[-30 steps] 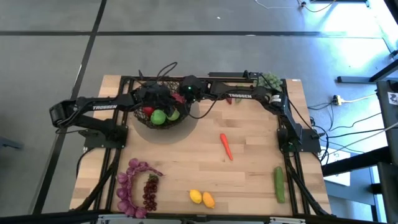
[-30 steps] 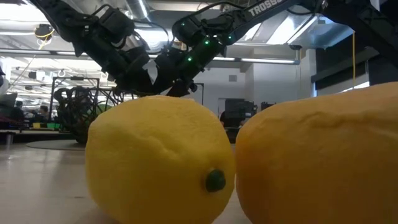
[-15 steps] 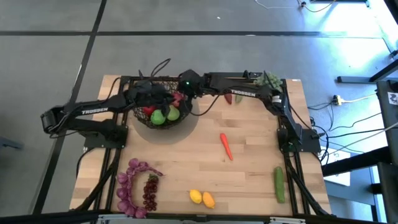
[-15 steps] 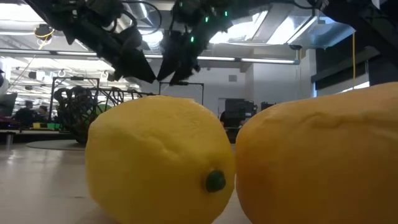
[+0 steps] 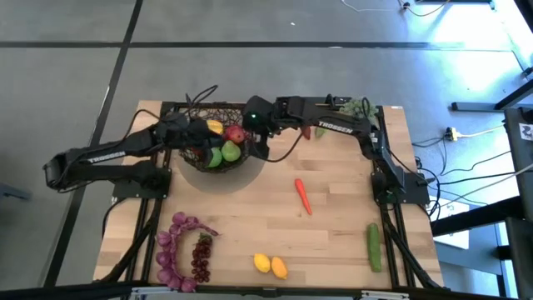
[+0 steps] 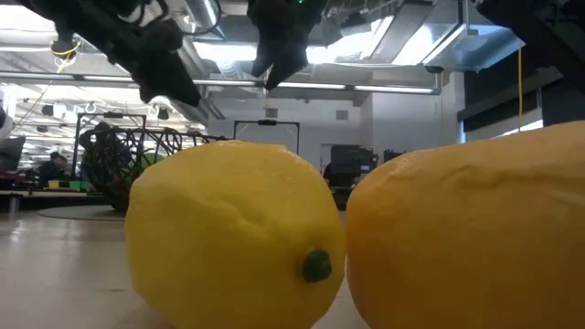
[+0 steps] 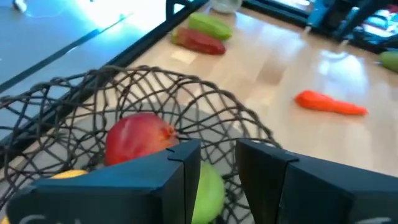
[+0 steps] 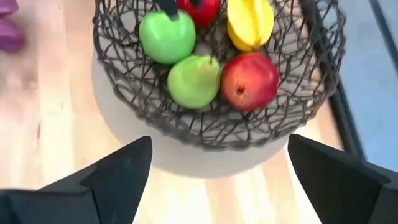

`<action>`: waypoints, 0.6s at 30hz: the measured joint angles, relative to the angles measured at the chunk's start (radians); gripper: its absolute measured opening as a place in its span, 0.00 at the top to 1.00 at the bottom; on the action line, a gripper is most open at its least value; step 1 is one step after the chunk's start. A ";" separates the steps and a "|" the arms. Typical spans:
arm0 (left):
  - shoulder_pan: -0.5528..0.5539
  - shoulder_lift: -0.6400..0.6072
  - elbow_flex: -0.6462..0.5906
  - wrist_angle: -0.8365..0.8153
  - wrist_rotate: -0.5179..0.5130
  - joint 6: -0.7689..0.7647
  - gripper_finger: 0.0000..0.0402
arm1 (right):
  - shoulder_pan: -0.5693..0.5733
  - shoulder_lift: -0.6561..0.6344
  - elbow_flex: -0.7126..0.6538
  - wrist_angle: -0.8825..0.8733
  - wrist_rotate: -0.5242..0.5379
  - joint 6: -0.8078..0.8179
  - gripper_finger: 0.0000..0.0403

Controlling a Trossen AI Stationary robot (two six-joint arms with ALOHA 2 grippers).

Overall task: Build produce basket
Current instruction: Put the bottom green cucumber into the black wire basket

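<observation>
The basket (image 5: 218, 150), a round bowl of dark woven wire, stands on its base at the far left of the table. In it lie a green apple, a green pear, a red pomegranate (image 8: 249, 81), a yellow fruit (image 8: 250, 23) and a red one (image 8: 199, 9). My right gripper (image 8: 217, 180) hangs wide open above the basket's right rim, with nothing in it. My left gripper (image 7: 217, 168) hovers at the basket's left rim. Its fingers stand a narrow gap apart, with nothing between them. In the low view both grippers, left (image 6: 169, 78) and right (image 6: 279, 41), are well above the table.
On the table lie a carrot (image 5: 303, 197), a cucumber (image 5: 374, 247), a lemon (image 5: 262, 263) beside a mango (image 5: 278, 268), and purple grapes (image 5: 176, 250). At the far edge are a red and a green pepper (image 5: 312, 131) and a pale-green clump (image 5: 360, 107).
Both grippers have risen from over the basket. The left one has drawn back toward the table's left edge, and the right one has tipped up and pulled toward the right. This has uncovered the yellow fruit and the pomegranate in the basket.
</observation>
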 joint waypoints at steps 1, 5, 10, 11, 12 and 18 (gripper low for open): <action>-0.010 -0.018 0.000 -0.004 0.000 0.000 0.77 | 0.003 -0.011 -0.010 -0.022 0.001 0.012 0.09; -0.052 -0.085 0.000 -0.026 0.000 0.009 0.77 | 0.021 -0.055 -0.011 -0.126 0.051 0.070 0.09; -0.098 -0.129 0.000 -0.071 0.000 0.012 0.77 | 0.062 -0.108 -0.012 -0.272 0.165 0.213 0.09; -0.105 -0.138 0.000 -0.082 0.000 0.012 0.77 | 0.072 -0.121 -0.012 -0.299 0.167 0.250 0.09; -0.113 -0.142 0.000 -0.090 0.001 0.012 0.77 | 0.083 -0.131 -0.012 -0.329 0.168 0.291 0.09; -0.164 -0.146 -0.001 -0.130 0.001 0.015 0.77 | 0.168 -0.152 -0.014 -0.416 0.159 0.527 0.09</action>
